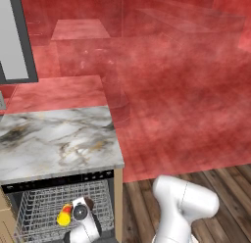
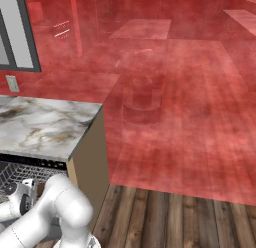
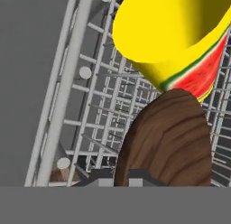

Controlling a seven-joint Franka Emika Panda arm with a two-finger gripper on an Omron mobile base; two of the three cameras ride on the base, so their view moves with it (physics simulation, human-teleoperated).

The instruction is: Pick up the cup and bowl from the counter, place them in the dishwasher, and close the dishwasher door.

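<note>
Marble counter [image 1: 59, 139], white-grey with dark and gold veins, sits above the dishwasher [image 1: 63, 181], whose black control strip runs just under the slab's edge. Below that strip the silver wire rack [image 1: 41, 205] stands exposed, and the gripper [image 1: 84, 213] reaches down into it. Its jaws are drawn in narrow, clamped on the rim of the dark brown bowl [image 3: 164, 139], which the hand view shows standing on edge over the rack wires. Just beyond the bowl and touching it, the yellow cup [image 3: 169, 35] lies tilted in the rack, its watermelon-patterned side facing the bowl. From the left base view the cup [image 1: 64, 216] shows beside the gripper.
</note>
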